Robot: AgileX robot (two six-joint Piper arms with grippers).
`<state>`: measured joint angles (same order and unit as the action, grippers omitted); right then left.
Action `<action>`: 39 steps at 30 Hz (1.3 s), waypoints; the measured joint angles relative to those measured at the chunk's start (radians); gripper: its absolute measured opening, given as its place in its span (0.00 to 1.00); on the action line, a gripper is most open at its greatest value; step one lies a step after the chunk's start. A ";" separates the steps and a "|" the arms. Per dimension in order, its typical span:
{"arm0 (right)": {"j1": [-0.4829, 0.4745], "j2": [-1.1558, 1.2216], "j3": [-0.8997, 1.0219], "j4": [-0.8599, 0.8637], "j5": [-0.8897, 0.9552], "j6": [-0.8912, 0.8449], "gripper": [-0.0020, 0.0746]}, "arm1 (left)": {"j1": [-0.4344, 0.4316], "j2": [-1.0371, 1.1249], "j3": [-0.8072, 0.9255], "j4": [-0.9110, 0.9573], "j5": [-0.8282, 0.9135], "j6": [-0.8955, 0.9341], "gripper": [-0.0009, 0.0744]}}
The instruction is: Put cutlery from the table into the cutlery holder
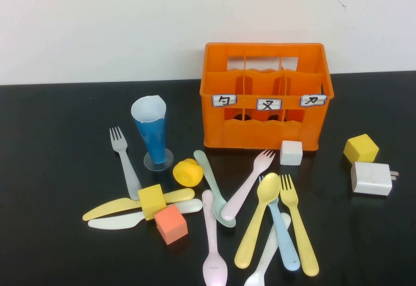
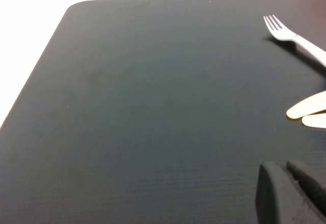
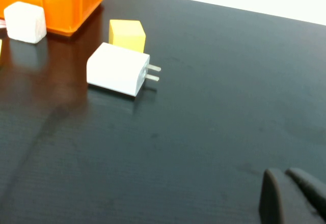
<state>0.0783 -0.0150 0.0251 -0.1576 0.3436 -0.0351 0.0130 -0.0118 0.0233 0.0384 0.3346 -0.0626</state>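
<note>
The orange cutlery holder [image 1: 266, 94] stands at the back of the black table [image 1: 58, 143]; it also shows in the right wrist view [image 3: 71, 2]. Cutlery lies in front of it: a white fork [image 1: 127, 162], a yellow knife [image 1: 114, 208], a white knife [image 1: 123, 220], a mint spoon [image 1: 213, 188], a pink fork [image 1: 250, 179], a pink spoon [image 1: 212, 247], a yellow spoon [image 1: 257, 227] and a yellow fork [image 1: 298, 224]. Neither gripper shows in the high view. My left gripper [image 2: 283, 167] is shut and empty over bare table, short of the white fork [image 2: 295, 38]. My right gripper [image 3: 284, 173] is shut and empty.
A blue cone cup [image 1: 151, 130] stands left of the holder. A yellow cube [image 1: 151, 200], an orange cube [image 1: 171, 224] and a yellow roll [image 1: 187, 172] lie among the cutlery. A white cube [image 1: 291, 152], a yellow cube [image 1: 361, 148] and a white charger [image 1: 372, 178] lie right.
</note>
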 joint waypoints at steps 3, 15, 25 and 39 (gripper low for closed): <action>0.000 0.000 0.000 0.000 0.000 0.000 0.02 | 0.000 0.000 0.000 0.000 0.000 0.000 0.01; 0.000 0.000 0.000 0.000 0.000 0.000 0.02 | 0.000 0.000 0.000 0.023 0.000 0.000 0.01; 0.000 0.000 0.000 0.181 0.000 0.012 0.02 | 0.000 0.000 0.007 -0.394 -0.273 -0.420 0.01; 0.000 0.000 0.004 0.883 -0.021 0.057 0.02 | 0.000 0.000 0.007 -0.581 -0.694 -0.469 0.01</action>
<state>0.0783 -0.0150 0.0288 0.7256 0.3223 0.0222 0.0130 -0.0118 0.0298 -0.5422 -0.3599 -0.5314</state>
